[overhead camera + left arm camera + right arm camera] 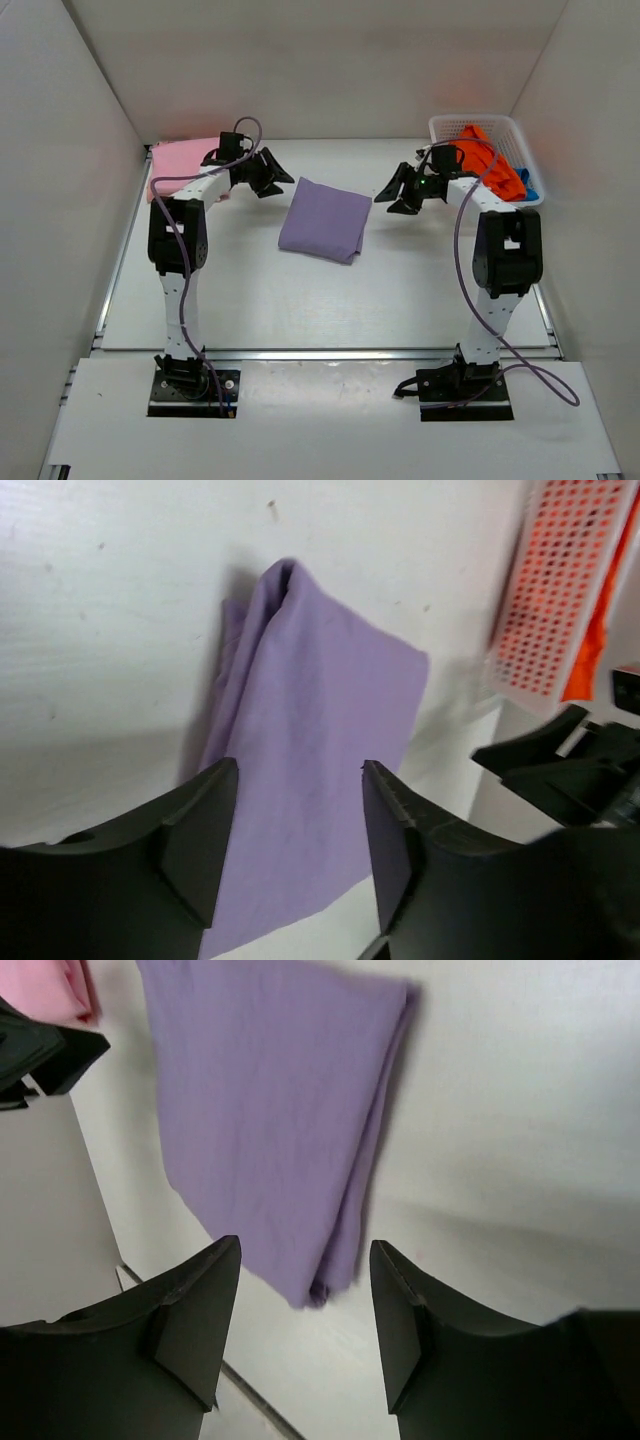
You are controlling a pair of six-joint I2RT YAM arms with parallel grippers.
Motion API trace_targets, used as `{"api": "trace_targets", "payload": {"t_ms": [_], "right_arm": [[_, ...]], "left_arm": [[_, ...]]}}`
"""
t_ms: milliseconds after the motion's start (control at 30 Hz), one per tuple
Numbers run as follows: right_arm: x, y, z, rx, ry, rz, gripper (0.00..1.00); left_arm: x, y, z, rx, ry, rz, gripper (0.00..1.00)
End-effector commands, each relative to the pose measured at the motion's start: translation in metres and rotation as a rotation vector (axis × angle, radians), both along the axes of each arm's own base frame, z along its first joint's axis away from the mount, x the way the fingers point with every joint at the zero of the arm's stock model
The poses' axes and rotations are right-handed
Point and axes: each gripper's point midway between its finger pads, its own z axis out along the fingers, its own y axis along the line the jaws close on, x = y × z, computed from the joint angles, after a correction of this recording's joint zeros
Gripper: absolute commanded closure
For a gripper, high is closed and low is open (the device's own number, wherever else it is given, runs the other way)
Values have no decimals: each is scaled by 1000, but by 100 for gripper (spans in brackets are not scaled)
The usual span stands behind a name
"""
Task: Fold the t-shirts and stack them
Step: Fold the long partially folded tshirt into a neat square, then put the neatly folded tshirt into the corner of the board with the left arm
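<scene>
A lavender purple t-shirt [325, 220] lies folded into a flat rectangle in the middle of the table, held by neither gripper. My left gripper [277, 180] hovers just off its left edge, open and empty; its wrist view looks between the open jaws [298, 770] down onto the purple cloth [320, 700]. My right gripper [390, 199] hangs off the shirt's right side, also open and empty [305, 1245], with the folded shirt [270, 1110] ahead of it. A pink t-shirt [185, 160] lies at the back left. Orange [492, 160] and blue [529, 187] shirts sit in the basket.
The white lattice basket [452, 124] stands at the back right corner, close behind my right arm. White walls enclose the table on the left, back and right. A metal rail [330, 352] runs along the table's near edge.
</scene>
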Motion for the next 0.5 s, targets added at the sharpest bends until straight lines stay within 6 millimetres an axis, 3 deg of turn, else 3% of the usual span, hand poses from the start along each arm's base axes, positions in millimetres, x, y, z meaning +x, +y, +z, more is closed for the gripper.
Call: {"api": "trace_targets", "payload": {"t_ms": [0,100,167,200,233,300,467], "right_arm": [[-14,-6,37,-25,-124,8,48],[-38,-10,56,-24,-168,14,55],[-55,-9,55,-30,-163,29,56],[-60,-11,66,-30,-191,25,57],[-67,-11,61,-33,-178,30,58],[-80,-13,72,-21,-200,22,59],[-101,-16,71,51,-198,1,63]], "left_arm": [[-25,1,12,120,-64,-64,35],[-43,5,-18,243,-14,-87,30],[-50,9,-33,332,3,-100,27],[-53,13,-37,344,16,-105,26],[-55,12,-42,367,25,-114,24],[-62,11,-50,402,53,-138,24],[-82,-16,-69,544,67,-242,21]]}}
